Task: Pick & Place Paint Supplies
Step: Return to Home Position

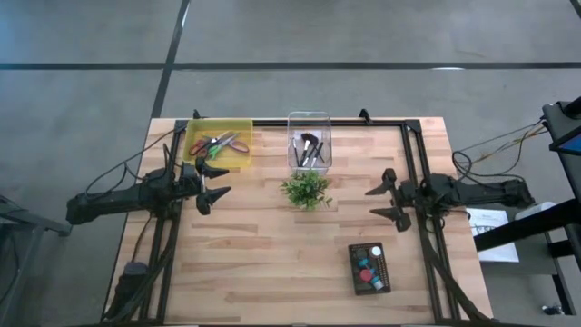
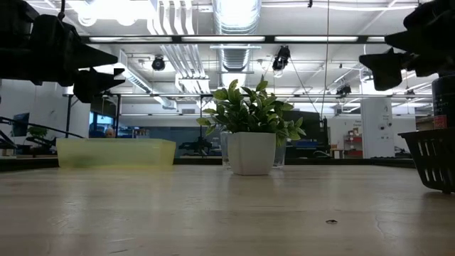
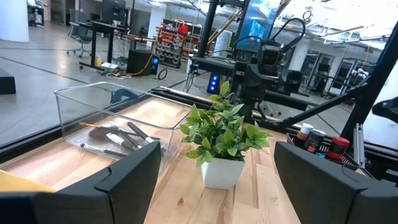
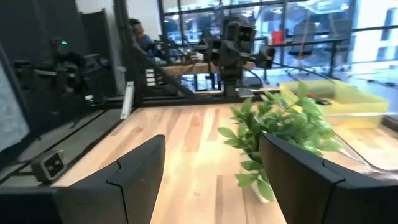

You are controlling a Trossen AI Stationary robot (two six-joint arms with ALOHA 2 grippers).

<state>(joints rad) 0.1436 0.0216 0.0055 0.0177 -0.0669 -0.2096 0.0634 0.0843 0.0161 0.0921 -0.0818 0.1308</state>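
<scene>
Hanging on either side of the plant [image 1: 306,189], the left gripper [image 1: 218,182], wide open, and the right gripper [image 1: 374,202], partly open, both hold nothing. The paint bottles [image 1: 367,263] sit in the black bin [image 1: 384,271], nearest the right gripper. The brushes [image 1: 309,150] lie in the clear bin [image 1: 309,123], and the scissors [image 1: 221,143] lie in the yellow bin [image 1: 238,127], by the left gripper. Nothing looks left to grab, so both arms likely only need to pull back.

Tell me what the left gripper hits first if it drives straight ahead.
Most likely the potted plant, centred ahead of the open left gripper. The gripper hangs above the table, so it might only brush the top leaves.
</scene>
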